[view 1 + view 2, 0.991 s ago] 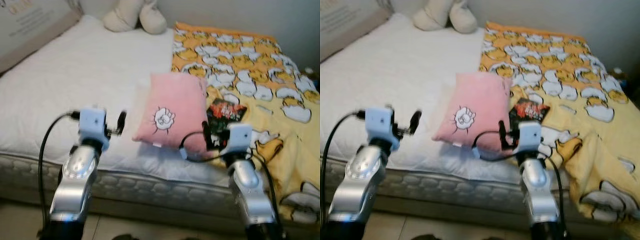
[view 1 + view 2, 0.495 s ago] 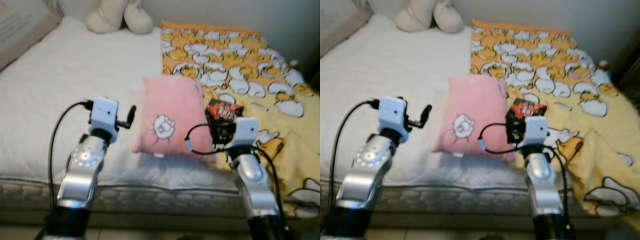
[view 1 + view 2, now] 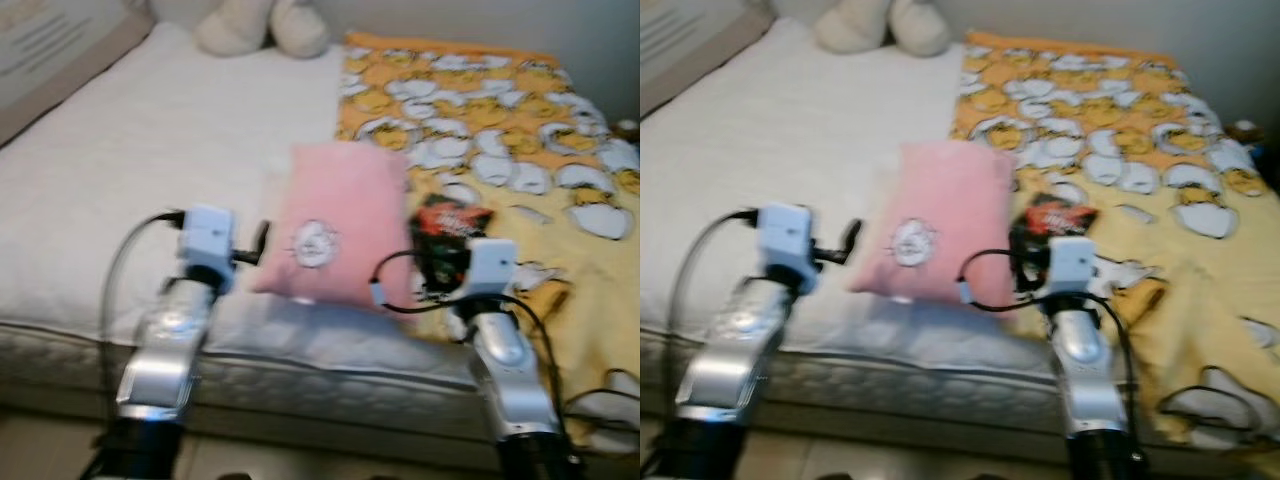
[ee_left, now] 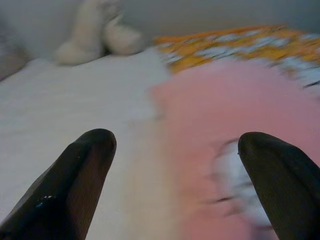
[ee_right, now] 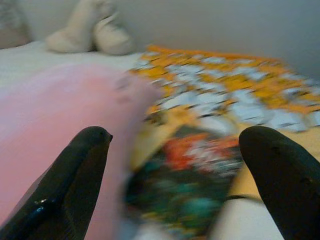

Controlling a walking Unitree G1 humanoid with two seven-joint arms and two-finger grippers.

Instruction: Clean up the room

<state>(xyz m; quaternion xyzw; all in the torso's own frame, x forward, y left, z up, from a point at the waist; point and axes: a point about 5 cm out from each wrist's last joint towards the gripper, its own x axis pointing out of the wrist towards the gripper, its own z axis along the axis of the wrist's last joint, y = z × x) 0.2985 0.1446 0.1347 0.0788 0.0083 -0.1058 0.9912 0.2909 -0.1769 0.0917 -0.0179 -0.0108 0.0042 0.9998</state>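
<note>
Approach phase, nothing grasped yet. Robot stands at the edge of the bed (image 3: 150,130) with both arms raised over the mattress edge.

Pink pillow (image 3: 335,225) lies mid-bed on the white sheet, its right edge on or just beside the yellow duck-print blanket (image 3: 500,130). A crumpled red-and-black snack packet (image 3: 448,225) sits on the blanket just beside the pillow's right edge; can't tell if they touch. Cream plush toy (image 3: 265,25) is at the far end by the wall, well apart.

Left gripper (image 4: 172,172): fingers spread wide, empty, aimed at the pillow's left side, pillow near but not between the tips.

Right gripper (image 5: 175,170): also wide open and empty, looking straight at the packet with the pillow's edge off to one finger's side.

Views are motion-blurred, so exact clearances are unclear.

My read: the packet is the obvious trash, so it's the likely first pick. Next move calls for the right gripper to go forward and down until the packet sits between the fingers, then close without catching blanket fabric or the pillow corner. The packet is thin and crinkly and could slip or flatten.
</note>
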